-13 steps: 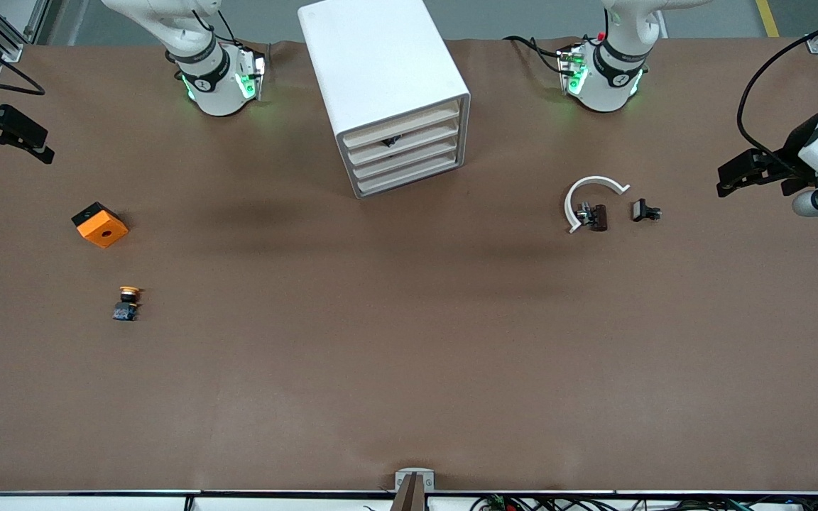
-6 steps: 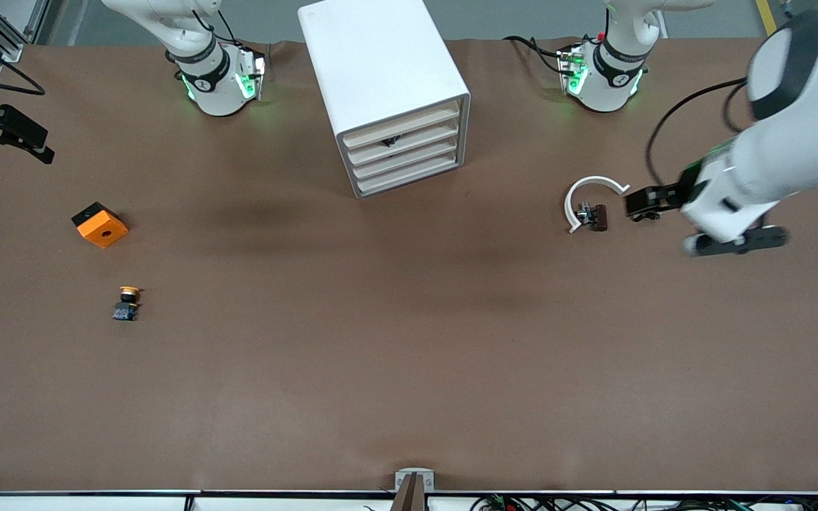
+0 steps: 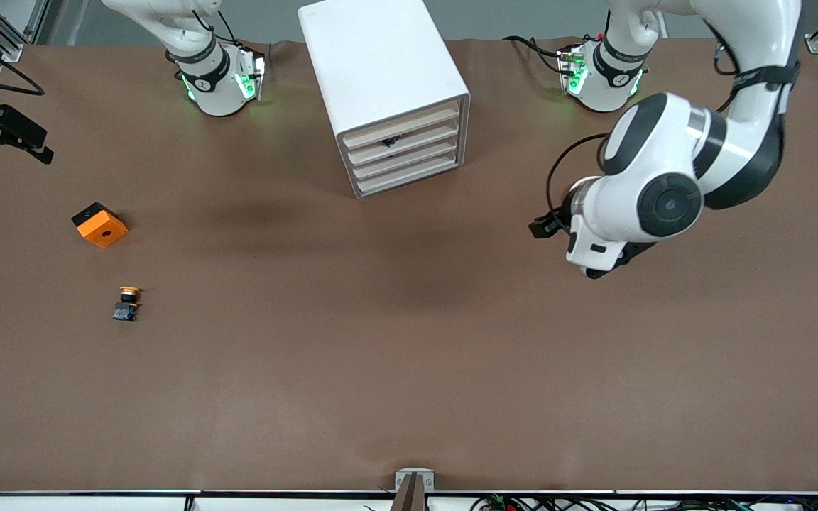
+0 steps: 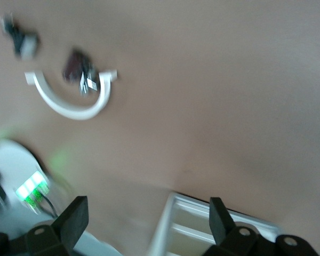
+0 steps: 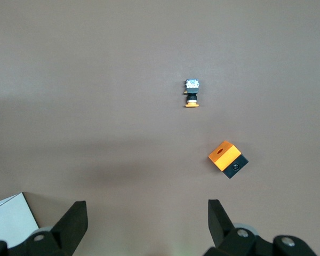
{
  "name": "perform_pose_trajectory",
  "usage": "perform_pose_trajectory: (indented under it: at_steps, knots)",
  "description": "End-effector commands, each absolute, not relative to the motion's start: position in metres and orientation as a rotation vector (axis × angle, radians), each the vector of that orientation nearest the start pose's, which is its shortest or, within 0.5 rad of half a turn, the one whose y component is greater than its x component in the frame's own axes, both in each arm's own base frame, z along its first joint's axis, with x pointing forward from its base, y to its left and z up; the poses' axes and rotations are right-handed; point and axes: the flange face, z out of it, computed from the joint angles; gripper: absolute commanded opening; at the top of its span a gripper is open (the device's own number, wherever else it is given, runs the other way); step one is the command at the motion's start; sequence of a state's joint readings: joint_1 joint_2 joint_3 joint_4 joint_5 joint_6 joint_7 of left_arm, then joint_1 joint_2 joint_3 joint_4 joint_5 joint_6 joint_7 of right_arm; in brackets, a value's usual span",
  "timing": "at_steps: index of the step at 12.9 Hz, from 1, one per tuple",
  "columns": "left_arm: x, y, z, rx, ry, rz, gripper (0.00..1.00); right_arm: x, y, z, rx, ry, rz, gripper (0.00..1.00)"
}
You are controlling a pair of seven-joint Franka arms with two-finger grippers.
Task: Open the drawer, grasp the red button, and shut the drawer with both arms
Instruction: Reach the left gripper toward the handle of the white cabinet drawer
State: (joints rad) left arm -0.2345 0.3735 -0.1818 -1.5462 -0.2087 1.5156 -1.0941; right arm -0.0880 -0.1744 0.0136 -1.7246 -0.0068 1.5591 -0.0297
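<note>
The white cabinet (image 3: pixel 384 85) stands at the robots' side of the table, its four beige drawer fronts shut. The second drawer from the top (image 3: pixel 416 137) carries a small black handle (image 3: pixel 390 141). The red-capped button is hidden. My left gripper (image 3: pixel 541 227) is open and empty, in the air over the table toward the left arm's end, between the cabinet and a white arc piece. The left wrist view shows its open fingers (image 4: pixel 74 218) and the cabinet's drawer fronts (image 4: pixel 202 232). My right gripper (image 3: pixel 43 145) waits, open and empty, at the right arm's end of the table.
An orange cube (image 3: pixel 100 224) and a yellow-capped button (image 3: pixel 127 302) lie toward the right arm's end; both show in the right wrist view, the cube (image 5: pixel 228 159) and the button (image 5: pixel 192 93). The left wrist view shows the white arc piece (image 4: pixel 69 106) with small dark parts (image 4: pixel 77 72).
My left arm has swung in from its end of the table toward the cabinet and now covers the white arc piece in the front view. The right arm has not moved.
</note>
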Motion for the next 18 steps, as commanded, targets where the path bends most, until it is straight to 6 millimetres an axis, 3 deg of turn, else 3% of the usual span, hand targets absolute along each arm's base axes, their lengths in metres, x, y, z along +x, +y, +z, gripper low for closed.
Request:
perform_pose_trajectory:
  at_steps: [1, 3, 6, 8, 11, 14, 18]
  knots:
    - [0.571, -0.266, 0.404, -2.598, -1.397, 0.915, 1.0, 0.49, -0.038, 0.647, -3.156, 0.09, -0.028, 1.0]
    - [0.571, -0.275, 0.383, -2.393, -1.592, 0.985, 1.0, 0.491, -0.039, 0.646, -3.156, 0.093, -0.023, 1.0]
    - [0.563, -0.302, 0.344, -2.135, -1.732, 1.101, 1.0, 0.494, -0.038, 0.649, -3.156, 0.088, -0.037, 1.0]
    - [0.56, -0.309, 0.326, -2.034, -1.752, 1.238, 1.0, 0.494, -0.039, 0.649, -3.157, 0.09, -0.035, 1.0]
    - [0.554, -0.322, 0.284, -1.879, -1.73, 1.457, 1.0, 0.495, -0.039, 0.65, -3.156, 0.093, -0.042, 1.0]
    - [0.547, -0.328, 0.266, -1.723, -1.761, 1.436, 1.0, 0.496, -0.039, 0.648, -3.156, 0.09, -0.033, 1.0]
    - [0.538, -0.337, 0.258, -1.51, -1.758, 1.521, 1.0, 0.496, -0.039, 0.647, -3.155, 0.09, -0.025, 1.0]
